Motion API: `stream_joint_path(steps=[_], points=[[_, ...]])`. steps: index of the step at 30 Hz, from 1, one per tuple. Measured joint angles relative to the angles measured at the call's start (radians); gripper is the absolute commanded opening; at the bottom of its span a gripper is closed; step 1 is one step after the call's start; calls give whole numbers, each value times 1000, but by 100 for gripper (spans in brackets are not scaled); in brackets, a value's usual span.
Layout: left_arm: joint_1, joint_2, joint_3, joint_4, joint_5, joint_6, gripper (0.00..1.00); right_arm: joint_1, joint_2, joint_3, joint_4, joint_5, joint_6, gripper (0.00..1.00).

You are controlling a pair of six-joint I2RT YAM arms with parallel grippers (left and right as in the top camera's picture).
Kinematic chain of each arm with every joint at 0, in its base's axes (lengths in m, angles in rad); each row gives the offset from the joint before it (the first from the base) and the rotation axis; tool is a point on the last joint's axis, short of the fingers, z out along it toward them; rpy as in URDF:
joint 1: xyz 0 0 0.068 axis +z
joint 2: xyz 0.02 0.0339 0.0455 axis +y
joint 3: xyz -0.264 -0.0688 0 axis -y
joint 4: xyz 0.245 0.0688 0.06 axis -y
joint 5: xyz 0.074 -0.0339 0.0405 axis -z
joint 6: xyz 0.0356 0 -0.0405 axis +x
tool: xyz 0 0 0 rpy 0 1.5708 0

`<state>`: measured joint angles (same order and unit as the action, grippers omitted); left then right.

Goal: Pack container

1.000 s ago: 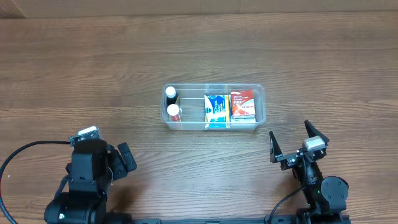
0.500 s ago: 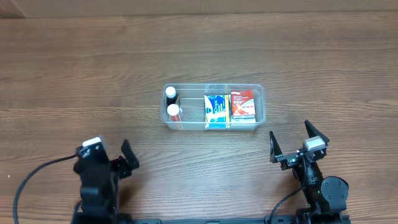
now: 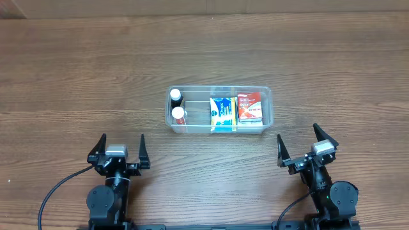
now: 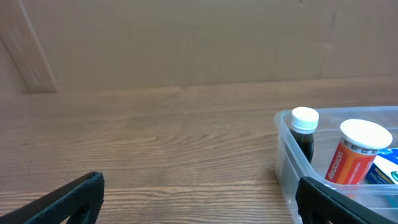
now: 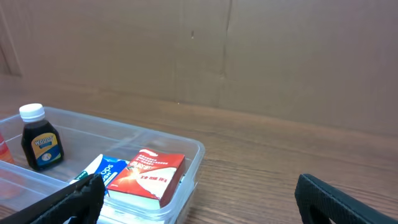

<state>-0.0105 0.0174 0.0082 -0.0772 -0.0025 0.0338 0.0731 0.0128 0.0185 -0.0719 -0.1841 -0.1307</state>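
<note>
The clear plastic container (image 3: 268, 102) sits at the table's centre. It holds a dark bottle with a white cap (image 3: 175, 96), an orange bottle with a white cap (image 3: 179, 115), a blue packet (image 3: 223, 114) and a red box (image 3: 250, 107). My left gripper (image 3: 121, 151) is open and empty near the front edge, left of the container. My right gripper (image 3: 300, 145) is open and empty, in front of the container's right end. The left wrist view shows the container's left end (image 4: 285, 155) with both bottles. The right wrist view shows the red box (image 5: 148, 172) and the dark bottle (image 5: 41, 145).
The wooden table (image 3: 77, 76) stretches all round the container. A plain brown wall (image 5: 249, 50) stands behind the table in the wrist views. Black cables trail from both arm bases at the front edge.
My left arm has swung from a turned pose at the far left to face forward, its open fingers now pointing straight ahead, left of the container. The right arm has not moved.
</note>
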Motion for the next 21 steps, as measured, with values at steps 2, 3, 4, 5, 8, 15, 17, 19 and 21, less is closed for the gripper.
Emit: stream_joint_path(steps=[2,3,4,5,8,15,17,19,21], points=[[-1,0,0,0,8,0,100,0,0,0,0,0,0,100],[-1,0,0,1,10,0,100,0,0,0,0,0,0,100],[-1,0,0,1,11,0,100,0,0,0,0,0,-1,100],[-1,0,0,1,11,0,100,0,0,0,0,1,0,100],[-1,0,0,1,11,0,100,0,0,0,0,0,0,100],[-1,0,0,1,11,0,100,0,0,0,0,0,0,100],[-1,0,0,1,11,0,100,0,0,0,0,0,-1,100],[-1,0,0,1,11,1,100,0,0,0,0,0,0,100],[-1,0,0,1,11,1,100,0,0,0,0,0,0,100]])
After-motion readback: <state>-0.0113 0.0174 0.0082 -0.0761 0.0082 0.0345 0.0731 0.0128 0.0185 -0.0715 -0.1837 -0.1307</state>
